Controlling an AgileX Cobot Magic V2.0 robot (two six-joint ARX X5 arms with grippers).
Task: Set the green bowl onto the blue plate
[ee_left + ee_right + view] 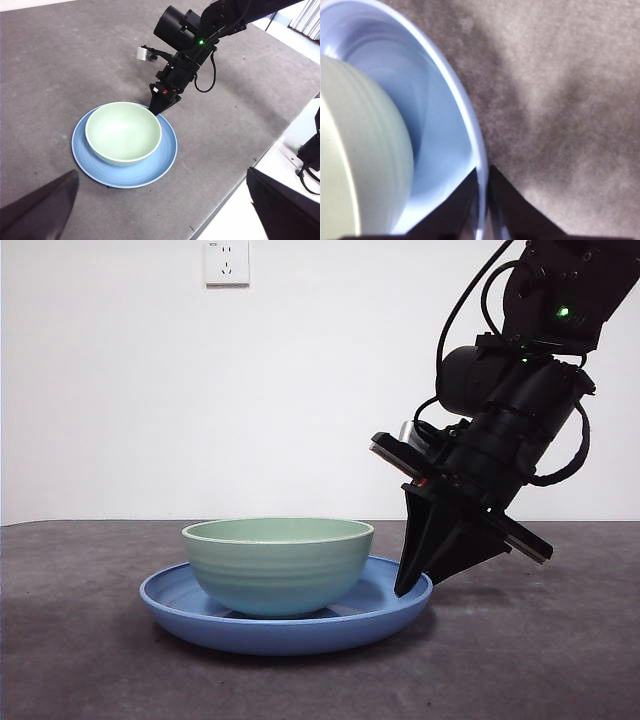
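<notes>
One green bowl (277,565) sits on the blue plate (180,600); the right hand (481,200) pinches the plate's rim; the left hand (160,210) is spread; no readable writing.

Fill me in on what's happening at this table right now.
The green bowl sits upright on the blue plate, inside its rim and a little off centre. The right gripper is down at the plate's edge, its two jaws nearly closed with the rim between them; it is not touching the bowl. The left gripper hangs back above the grey table with its jaws wide apart, holding nothing.
</notes>
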